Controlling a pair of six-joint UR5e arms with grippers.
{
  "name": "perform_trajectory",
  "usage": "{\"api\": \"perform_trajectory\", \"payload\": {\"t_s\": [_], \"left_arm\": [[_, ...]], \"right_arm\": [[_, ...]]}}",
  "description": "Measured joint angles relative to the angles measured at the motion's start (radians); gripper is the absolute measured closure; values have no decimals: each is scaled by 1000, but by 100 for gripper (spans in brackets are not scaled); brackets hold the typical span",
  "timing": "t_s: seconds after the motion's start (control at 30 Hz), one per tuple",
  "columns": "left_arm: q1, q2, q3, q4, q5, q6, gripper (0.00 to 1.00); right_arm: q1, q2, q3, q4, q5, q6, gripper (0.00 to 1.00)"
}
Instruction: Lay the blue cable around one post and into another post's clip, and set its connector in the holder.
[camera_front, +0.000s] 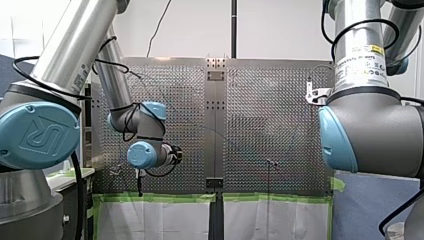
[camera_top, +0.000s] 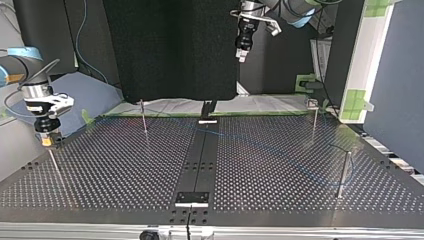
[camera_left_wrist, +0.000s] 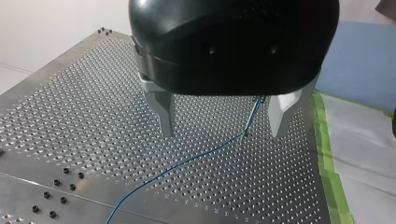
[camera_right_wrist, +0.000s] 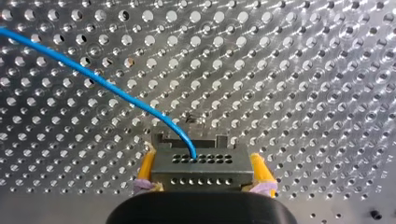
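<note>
Top view: the counter (camera_top: 125, 170) lies largely open, thin posts (camera_top: 144, 117) standing well apart. At the frame's left edge the right claw (camera_top: 48, 141) is pointed down, low by the counter's side. The left claw (camera_top: 242, 56) is hung high at upper centre. The connector (camera_right_wrist: 201, 163) is clamped between the right claw's yellow pads (camera_right_wrist: 147, 169), and the blue cable (camera_right_wrist: 93, 77) runs from it over the counter. The left claw's fingers (camera_left_wrist: 163, 116) are spread wide, nothing grasped.

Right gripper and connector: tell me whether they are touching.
Touching. In the right wrist view the right gripper has its yellow pads pressed against both sides of the connector, with no gap.
</note>
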Motion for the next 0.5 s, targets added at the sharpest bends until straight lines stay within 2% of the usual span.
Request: {"api": "perform_trajectory", "payload": {"t_s": [0.23, 0.5], "left_arm": [[0, 0, 0, 0, 0, 0, 0], [0, 0, 1, -2, -4, 0, 0]], "right_arm": [[-3, 9, -9, 7, -5, 0, 100], [-2, 26, -22, 18, -6, -8, 100]]}}
